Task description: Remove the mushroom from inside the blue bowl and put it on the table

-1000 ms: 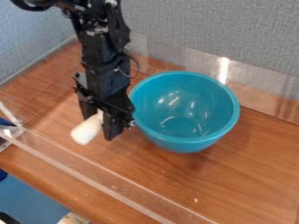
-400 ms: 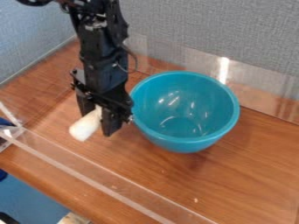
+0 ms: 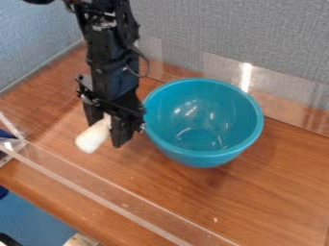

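Note:
The blue bowl (image 3: 203,120) stands on the table (image 3: 257,192) right of centre, and I see nothing inside it. Just left of the bowl my gripper (image 3: 110,133) points straight down, low over the wood. Its jaws are closed on the mushroom (image 3: 90,141). The cream-white stem sticks out to the lower left, at or just above the tabletop. The cap is hidden between the dark fingers (image 3: 121,135).
Clear acrylic walls run along the front edge (image 3: 115,187) and behind the bowl (image 3: 244,77). A grey fabric wall stands at the back. Bare wood lies left of and in front of the gripper.
The gripper has shifted slightly left and up, away from the bowl's rim, and the mushroom's stem has moved with it. The bowl has not moved.

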Action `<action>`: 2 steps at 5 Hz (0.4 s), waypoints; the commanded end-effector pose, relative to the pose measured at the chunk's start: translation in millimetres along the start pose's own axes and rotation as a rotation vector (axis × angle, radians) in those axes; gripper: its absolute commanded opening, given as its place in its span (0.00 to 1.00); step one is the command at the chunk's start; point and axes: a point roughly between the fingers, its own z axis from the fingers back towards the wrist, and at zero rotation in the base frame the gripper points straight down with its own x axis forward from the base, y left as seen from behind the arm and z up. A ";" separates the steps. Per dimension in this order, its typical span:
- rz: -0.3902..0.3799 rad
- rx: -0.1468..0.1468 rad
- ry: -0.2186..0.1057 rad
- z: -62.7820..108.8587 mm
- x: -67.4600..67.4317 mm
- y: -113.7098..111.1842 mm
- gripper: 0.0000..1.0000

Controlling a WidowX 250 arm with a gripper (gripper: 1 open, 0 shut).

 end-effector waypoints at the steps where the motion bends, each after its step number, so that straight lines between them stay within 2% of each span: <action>1: 0.021 0.011 -0.035 8.3 8.7 6.7 0.00; 2: 0.032 0.010 -0.031 6.3 9.7 8.3 0.00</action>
